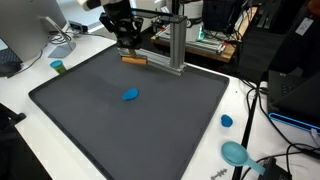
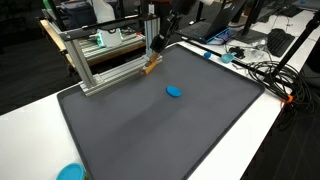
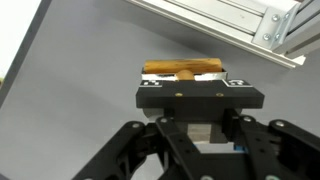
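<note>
A light-brown wooden roller with a handle hangs just over the far edge of the dark grey mat (image 1: 100, 110), with my gripper (image 1: 127, 44) shut on it from above. In an exterior view the roller (image 2: 152, 66) is tilted beside the aluminium frame (image 2: 100, 62), under the gripper (image 2: 155, 45). In the wrist view the roller (image 3: 185, 69) lies crosswise beyond the gripper, its handle between the jaws, and the black gripper body hides the fingers. A small blue disc (image 1: 130, 96) lies flat near the mat's middle, well apart from the gripper; it is also in an exterior view as the disc (image 2: 174, 90).
The aluminium frame (image 1: 172, 45) stands along the mat's far edge, close to the gripper. A blue cap (image 1: 227, 121), a teal spoon (image 1: 235, 153) and cables lie on the white table beside the mat. A green cup (image 1: 58, 67) stands off another corner.
</note>
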Controlling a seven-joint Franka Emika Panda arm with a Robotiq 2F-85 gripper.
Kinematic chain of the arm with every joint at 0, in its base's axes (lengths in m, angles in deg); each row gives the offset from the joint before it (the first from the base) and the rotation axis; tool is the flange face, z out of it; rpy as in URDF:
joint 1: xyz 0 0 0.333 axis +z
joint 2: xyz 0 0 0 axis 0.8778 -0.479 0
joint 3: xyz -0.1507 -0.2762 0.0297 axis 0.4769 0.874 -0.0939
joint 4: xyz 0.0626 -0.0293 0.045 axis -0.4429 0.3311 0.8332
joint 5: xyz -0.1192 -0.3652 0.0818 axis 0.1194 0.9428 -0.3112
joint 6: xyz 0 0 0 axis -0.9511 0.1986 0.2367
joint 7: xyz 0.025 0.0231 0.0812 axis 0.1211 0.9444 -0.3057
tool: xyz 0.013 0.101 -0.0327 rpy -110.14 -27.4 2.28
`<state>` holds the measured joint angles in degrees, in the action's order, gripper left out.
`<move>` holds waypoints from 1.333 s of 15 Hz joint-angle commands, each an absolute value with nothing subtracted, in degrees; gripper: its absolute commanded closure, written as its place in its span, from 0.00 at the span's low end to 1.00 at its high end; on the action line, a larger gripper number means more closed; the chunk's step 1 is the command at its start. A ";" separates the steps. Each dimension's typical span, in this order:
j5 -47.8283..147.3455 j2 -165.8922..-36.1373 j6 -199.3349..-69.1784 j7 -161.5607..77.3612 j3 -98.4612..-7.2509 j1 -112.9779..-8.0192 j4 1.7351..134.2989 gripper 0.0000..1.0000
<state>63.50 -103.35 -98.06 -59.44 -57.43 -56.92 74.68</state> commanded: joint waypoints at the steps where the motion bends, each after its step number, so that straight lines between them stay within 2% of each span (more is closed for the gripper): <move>1: 63.80 -103.64 -97.82 -59.61 -58.18 -57.57 74.51 0.53; 2: 63.87 -103.76 -97.82 -59.73 -58.19 -57.57 74.49 0.53; 3: 63.91 -103.77 -97.82 -59.79 -58.19 -57.57 74.49 0.78; 10: 67.41 -100.72 -97.93 -81.06 -61.13 -57.98 75.20 0.78; 20: 57.75 -100.82 -106.01 -113.95 -61.85 -63.37 68.15 0.78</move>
<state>63.32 -100.91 -105.34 -103.60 -61.51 -60.30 71.28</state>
